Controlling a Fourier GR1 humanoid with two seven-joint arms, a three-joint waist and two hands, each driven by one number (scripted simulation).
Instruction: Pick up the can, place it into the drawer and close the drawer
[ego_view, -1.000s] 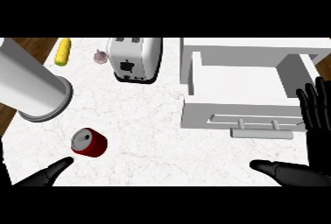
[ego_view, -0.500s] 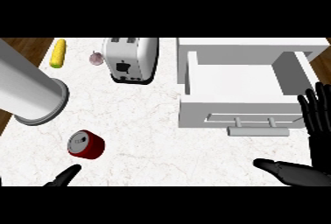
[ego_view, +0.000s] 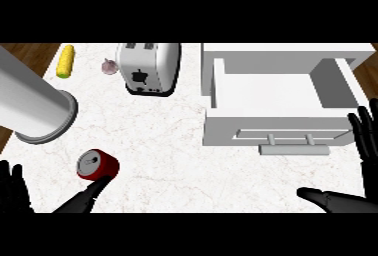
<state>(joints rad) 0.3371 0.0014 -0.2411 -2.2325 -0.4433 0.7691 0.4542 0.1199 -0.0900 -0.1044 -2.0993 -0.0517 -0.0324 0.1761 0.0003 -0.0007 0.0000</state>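
Observation:
The red can (ego_view: 97, 165) stands on the white counter at the lower left, its silver top showing. My left hand (ego_view: 83, 198) comes in from the bottom edge, open, with its thumb tip at the can's near side and its fingers (ego_view: 12, 187) spread far to the left. The white drawer (ego_view: 275, 97) is pulled open at the right, its inside bare, with the handle (ego_view: 294, 149) on its front. My right hand (ego_view: 334, 200) is open at the lower right, its fingers (ego_view: 366, 135) upright beside the drawer's front corner and holding nothing.
A large grey cylinder (ego_view: 33, 106) stands at the left, close behind the can. A toaster (ego_view: 149, 67) stands at the back centre, with a garlic bulb (ego_view: 109, 66) and a yellow corn cob (ego_view: 66, 61) to its left. Wooden floor shows past the counter's corners.
My left hand has come back up from the bottom edge, and its thumb now reaches the can. The can and the drawer have not moved. The right hand has barely shifted.

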